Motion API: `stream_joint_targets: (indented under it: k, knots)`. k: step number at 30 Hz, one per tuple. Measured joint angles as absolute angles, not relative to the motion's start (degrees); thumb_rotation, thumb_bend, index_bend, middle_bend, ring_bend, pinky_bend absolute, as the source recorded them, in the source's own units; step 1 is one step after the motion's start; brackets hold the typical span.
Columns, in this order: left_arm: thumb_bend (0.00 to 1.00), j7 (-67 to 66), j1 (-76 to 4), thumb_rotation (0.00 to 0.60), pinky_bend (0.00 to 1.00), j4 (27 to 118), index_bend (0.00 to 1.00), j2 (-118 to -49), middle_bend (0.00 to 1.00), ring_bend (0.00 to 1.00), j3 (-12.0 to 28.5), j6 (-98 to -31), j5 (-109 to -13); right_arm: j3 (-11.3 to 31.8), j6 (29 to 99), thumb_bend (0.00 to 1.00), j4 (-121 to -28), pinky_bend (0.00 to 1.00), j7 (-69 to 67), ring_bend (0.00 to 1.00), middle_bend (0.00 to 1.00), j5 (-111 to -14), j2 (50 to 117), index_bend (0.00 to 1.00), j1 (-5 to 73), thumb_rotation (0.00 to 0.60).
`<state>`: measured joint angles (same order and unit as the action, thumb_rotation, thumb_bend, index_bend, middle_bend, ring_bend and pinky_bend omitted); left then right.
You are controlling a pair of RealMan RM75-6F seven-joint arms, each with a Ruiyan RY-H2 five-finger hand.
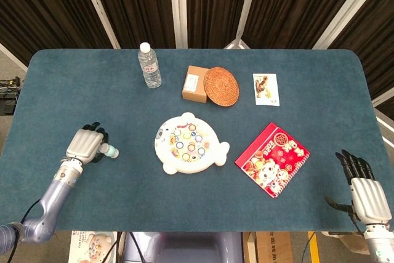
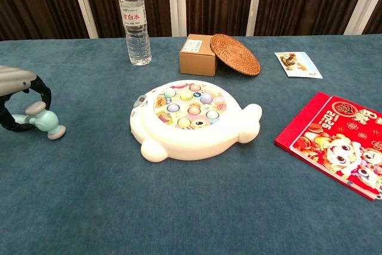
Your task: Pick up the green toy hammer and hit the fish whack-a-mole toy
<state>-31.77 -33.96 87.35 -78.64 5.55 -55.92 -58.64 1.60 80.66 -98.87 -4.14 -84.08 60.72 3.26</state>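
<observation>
Near the left edge of the blue table, the left hand sits over the handle of the green toy hammer. Its dark fingers curl down around the handle, but I cannot tell if they hold it tight. The hammer lies flat on the table, and its head with the grey ends sticks out past the hand toward the middle. In the middle of the table is the fish whack-a-mole toy. It is white and has little colored buttons on top. It is well apart from the hammer. Toward the far edge stands a clear water bottle, upright. Next to it, more to the right, is a small brown cardboard box. A round woven coaster leans on the box. A small picture card lies flat further right. A red booklet with cartoon pictures lies just to the right of the fish toy. At the near right corner is the right hand. Its fingers are spread and straight, and it holds nothing. It is far from all the toys.
</observation>
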Motion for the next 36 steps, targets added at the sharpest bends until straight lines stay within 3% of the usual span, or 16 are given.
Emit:
stream_joint_targets:
  k: [17, 27, 36]
  knots:
    - [0.49, -31.4, -34.4, 0.6, 0.25, 86.0, 0.51, -80.2, 0.34, 0.16, 4.7, -56.3, -57.9, 1.7, 80.8, 0.16, -98.9, 0.0, -4.2, 0.0, 0.0, -83.9, 60.8, 0.0, 3.2, 0.6]
    - [0.64, -30.9, -34.3, 0.6, 0.46, 85.4, 0.61, -80.9, 0.47, 0.33, 4.5, -57.2, -58.4, 1.7, 80.8, 0.16, -98.9, 0.0, -4.2, 0.0, 0.0, -84.0, 60.8, 0.0, 3.2, 0.6]
    - [0.68, -30.1, -34.0, 0.6, 0.52, 85.4, 0.65, -81.3, 0.51, 0.38, 5.0, -59.2, -59.4, 1.7, 80.9, 0.16, -98.9, 0.0, -4.2, 0.0, 0.0, -84.1, 60.7, 0.0, 3.2, 0.6]
